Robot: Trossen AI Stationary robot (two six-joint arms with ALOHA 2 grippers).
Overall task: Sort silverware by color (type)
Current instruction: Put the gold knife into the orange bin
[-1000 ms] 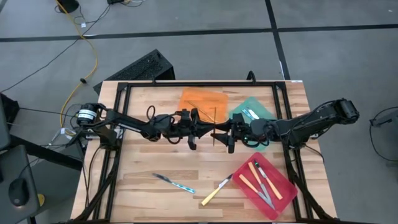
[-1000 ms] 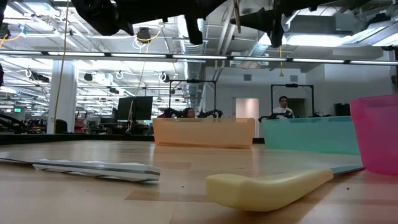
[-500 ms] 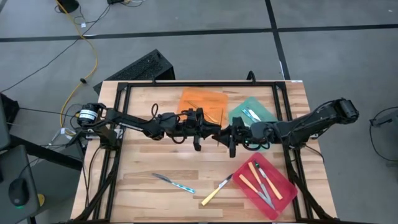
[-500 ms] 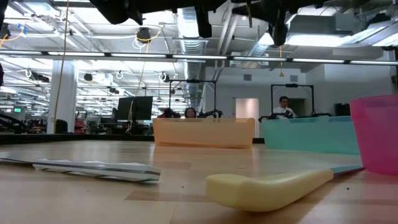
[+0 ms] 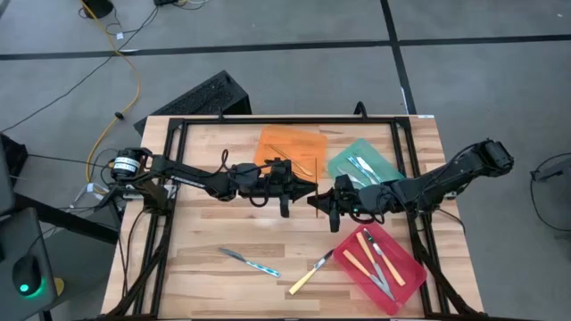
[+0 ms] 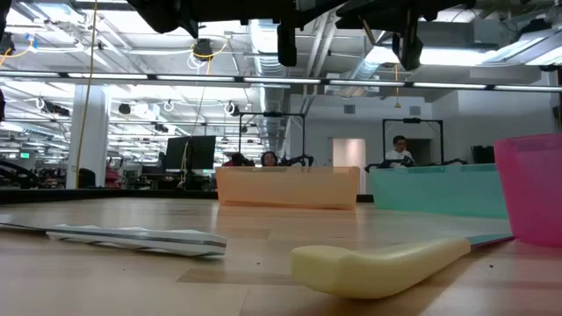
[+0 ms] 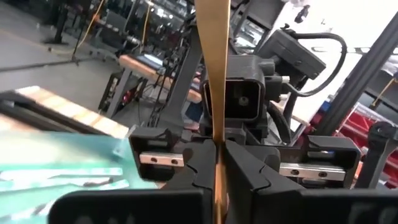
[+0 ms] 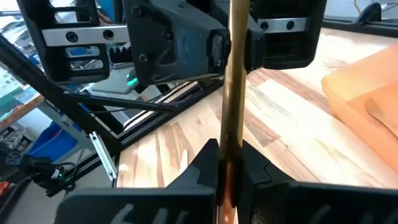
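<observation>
Now, from above, my left gripper (image 5: 308,189) and right gripper (image 5: 318,201) meet over the table's (image 5: 205,232) middle. Down low, a yellow-handled knife (image 6: 386,263) lies near the front edge. In both wrist views, my 2 sets of jaws squeeze 1 gold utensil (image 7: 214,93) together.

Four cameras: one overhead, one at surface level, one on each wrist.

The high view looks straight down from well above, taking in the whole wooden surface (image 5: 214,236), both arms and the grey floor around. The low view sits at the surface's height, very near a cream knife handle (image 6: 378,263), facing level toward the orange tray (image 6: 288,186) and the room behind; both views share that tray. Each wrist camera looks close along its own claw, facing the other arm head-on.
</observation>
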